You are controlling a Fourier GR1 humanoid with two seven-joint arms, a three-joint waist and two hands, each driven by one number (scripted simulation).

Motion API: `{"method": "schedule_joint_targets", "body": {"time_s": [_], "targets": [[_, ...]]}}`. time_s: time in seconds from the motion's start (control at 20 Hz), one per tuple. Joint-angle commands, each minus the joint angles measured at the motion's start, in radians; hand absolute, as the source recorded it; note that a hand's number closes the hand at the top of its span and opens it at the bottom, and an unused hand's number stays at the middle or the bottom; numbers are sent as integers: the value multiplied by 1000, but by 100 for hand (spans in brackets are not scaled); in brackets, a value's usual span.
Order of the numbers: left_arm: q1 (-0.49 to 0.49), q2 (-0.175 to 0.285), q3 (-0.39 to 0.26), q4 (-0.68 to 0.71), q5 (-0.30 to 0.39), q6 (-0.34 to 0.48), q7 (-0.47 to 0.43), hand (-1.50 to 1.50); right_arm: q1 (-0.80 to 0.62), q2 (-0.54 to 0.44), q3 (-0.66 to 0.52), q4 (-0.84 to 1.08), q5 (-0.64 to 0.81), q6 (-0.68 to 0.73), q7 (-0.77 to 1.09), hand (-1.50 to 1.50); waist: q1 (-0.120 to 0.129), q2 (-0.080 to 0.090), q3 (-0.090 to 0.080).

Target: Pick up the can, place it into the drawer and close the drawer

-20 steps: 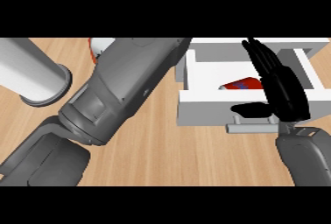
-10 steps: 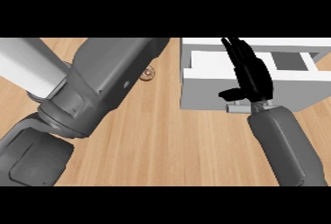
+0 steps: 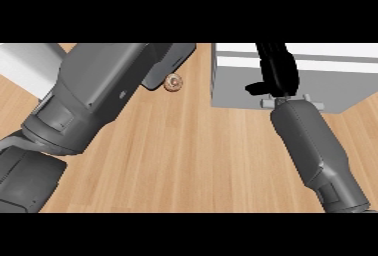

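Your right hand (image 3: 275,70) lies flat on the white drawer (image 3: 339,80) front, fingers straight, grasping nothing. The handle (image 3: 315,105) sits at its wrist.

Step judged: closing, nearly complete.

Next: confirm the front is flush, then withdraw.

The can is not visible; presumably it is inside, beyond the fingertips.
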Motion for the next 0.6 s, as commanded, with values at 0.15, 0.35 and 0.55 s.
{"method": "schedule_joint_targets", "body": {"time_s": [0.15, 0.35, 0.55], "targets": [[72, 59, -6, -101, -8, -30, 49, -150, -225, -25, -69, 231, 32, -77, 27, -150, 36, 2, -1], [99, 70, -15, -153, -17, -36, 71, -150, -267, -4, -77, 326, 50, -162, -1, -150, 46, 11, 0], [185, 99, -29, -216, -25, -55, 66, -150, -360, -40, -104, 364, 39, -111, 9, -150, 58, 8, -1]]}}
